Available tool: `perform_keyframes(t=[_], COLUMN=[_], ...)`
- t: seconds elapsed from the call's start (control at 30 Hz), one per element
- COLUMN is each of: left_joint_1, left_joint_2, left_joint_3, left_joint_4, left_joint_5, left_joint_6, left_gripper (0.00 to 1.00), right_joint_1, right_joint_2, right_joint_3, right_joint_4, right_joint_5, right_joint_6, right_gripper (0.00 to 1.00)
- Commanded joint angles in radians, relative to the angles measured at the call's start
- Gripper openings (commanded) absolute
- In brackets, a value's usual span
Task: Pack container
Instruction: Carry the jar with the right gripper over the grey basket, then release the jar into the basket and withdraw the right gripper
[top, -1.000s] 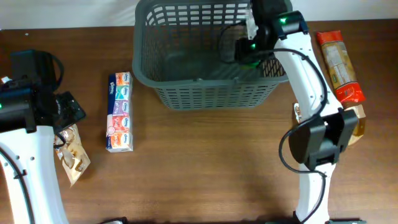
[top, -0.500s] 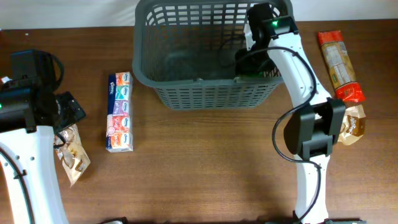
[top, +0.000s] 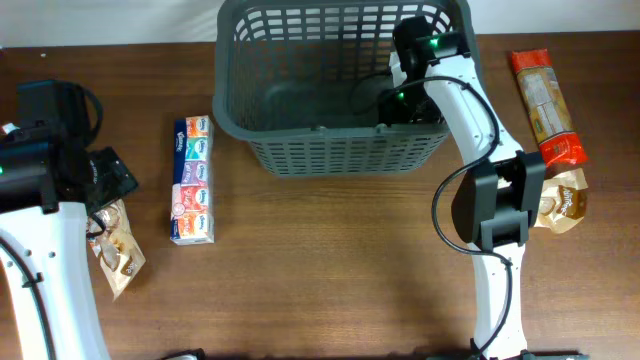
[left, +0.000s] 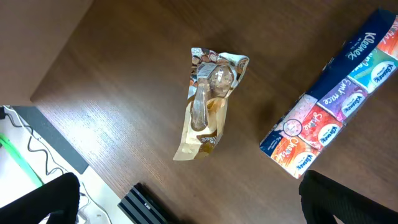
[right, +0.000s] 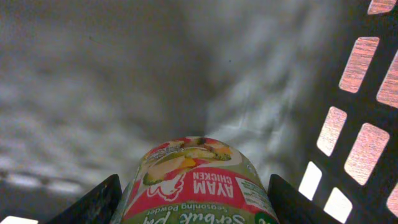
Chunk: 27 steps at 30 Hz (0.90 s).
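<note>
**A:** Up at the far edge of the brown wooden table (top: 330, 270), how many baskets?

**B:** One large dark grey slotted plastic container (top: 330, 150). The right gripper (right: 196, 208) reaches inside it, clamped on one round green-and-red tin (right: 193, 180) reading "AYAM CHICKEN".

**A:** Outside?

**B:** One multicoloured Kleenex tissue pack (left: 329, 118), two snack packets and one long red-ended packet. The left gripper (left: 193, 205) gapes wide, empty.

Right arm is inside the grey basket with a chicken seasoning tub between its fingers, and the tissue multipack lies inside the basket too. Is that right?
Wrong on one point: the tissue multipack lies on the table to the left of the basket, not inside it, as the overhead view shows. The right gripper does hold the seasoning tub inside the basket.
</note>
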<state>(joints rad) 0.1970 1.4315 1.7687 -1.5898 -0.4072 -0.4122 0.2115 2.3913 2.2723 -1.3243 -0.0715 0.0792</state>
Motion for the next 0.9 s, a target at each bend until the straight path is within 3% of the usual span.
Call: perform_keyframes(t=[0.0, 0.1, 0.23, 0.63, 0.87], left_joint_1=[0.005, 0.005, 0.005, 0.005, 0.005], left_joint_2=[0.003, 0.003, 0.003, 0.003, 0.003], left_joint_3=[-0.001, -0.001, -0.001, -0.001, -0.001], left_joint_4=[-0.001, -0.001, -0.001, -0.001, -0.001], left_joint_5=[0.004, 0.004, 0.004, 0.004, 0.004], left_joint_6=[-0.002, -0.002, -0.002, -0.002, -0.002], left_gripper=[1.0, 1.0, 1.0, 1.0, 1.0], right_joint_1=[-0.002, -0.002, -0.002, -0.002, -0.002], right_joint_2=[-0.008, -0.006, -0.005, -0.006, -0.012], right_joint_3=[0.016, 0.016, 0.015, 0.072, 0.48], right_joint_4=[-0.003, -0.008, -0.016, -0.023, -0.116], right_joint_5=[-0.006, -0.006, -0.006, -0.033, -0.067], right_joint_6=[0.008, 0.007, 0.007, 0.003, -0.019], right_gripper=[0.61, 0.77, 0.89, 0.99, 0.99])
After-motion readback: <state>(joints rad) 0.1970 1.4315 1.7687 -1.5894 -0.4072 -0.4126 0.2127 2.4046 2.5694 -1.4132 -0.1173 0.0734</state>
